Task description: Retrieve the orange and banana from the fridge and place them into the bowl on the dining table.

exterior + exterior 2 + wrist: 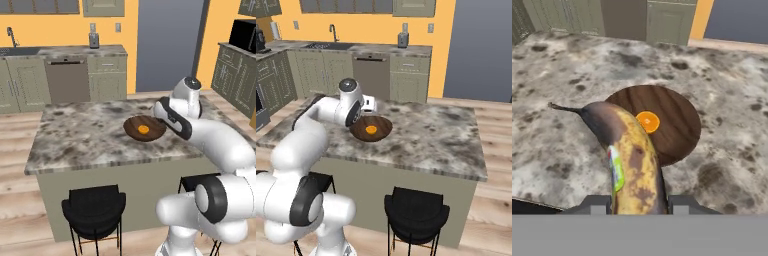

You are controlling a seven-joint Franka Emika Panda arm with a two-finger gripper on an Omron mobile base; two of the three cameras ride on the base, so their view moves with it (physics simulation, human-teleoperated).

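Orange [143, 129] in bowl [155, 131], bowl on tabletop [85, 135] near its middle. Banana [632, 160] between end effector [639, 204] fingers, above tabletop just beside bowl. Stool [94, 210] before tabletop, below edge.

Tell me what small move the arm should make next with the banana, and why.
Probably ease the end effector forward and down until the banana hangs over the bowl, then let go. The end effector is shut on the banana, the orange already lies in the bowl on the dining table, and in the hand view the banana reaches over the bowl's near rim but sits mostly short of its middle.
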